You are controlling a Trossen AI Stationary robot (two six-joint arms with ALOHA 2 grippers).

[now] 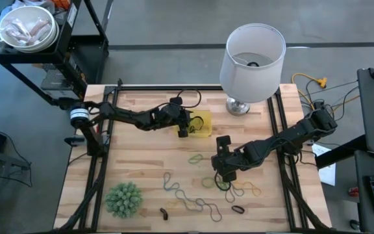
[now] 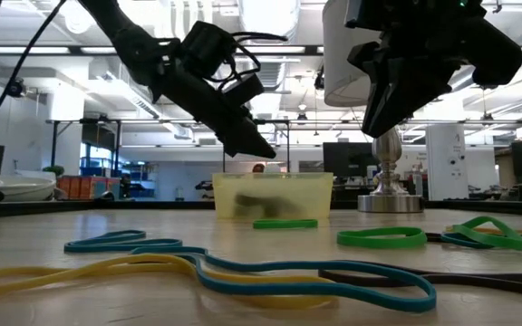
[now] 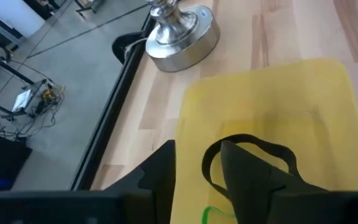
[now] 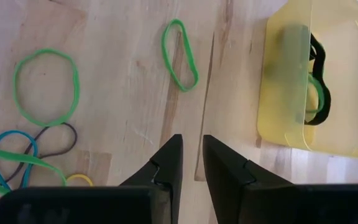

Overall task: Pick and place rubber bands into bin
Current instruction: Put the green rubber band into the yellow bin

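Note:
The yellow bin (image 1: 203, 123) sits on the wooden table at the far middle, with a black rubber band (image 4: 321, 81) and a green one inside. My left gripper (image 3: 197, 180) hovers open over the bin's near-left part, pointing slantwise down. Many loose rubber bands lie flat on the table: a green loop (image 4: 179, 53), a green ring (image 4: 45, 84), and yellow, blue and dark ones (image 1: 197, 203) near the front. My right gripper (image 4: 191, 155) hangs above bare wood right of the middle, its fingers a narrow gap apart with nothing between them. My left gripper stands open above the bin. In its wrist view the black band's loop (image 3: 247, 142) curves round behind one finger (image 3: 253, 180). I cannot tell whether the band touches that finger or lies free in the bin below it.
A white-shaded lamp (image 1: 252, 55) stands on a metal base (image 1: 237, 106) just right of the bin. A spiky green ball (image 1: 123, 198) sits at the near left. Black rails run along the table's edges.

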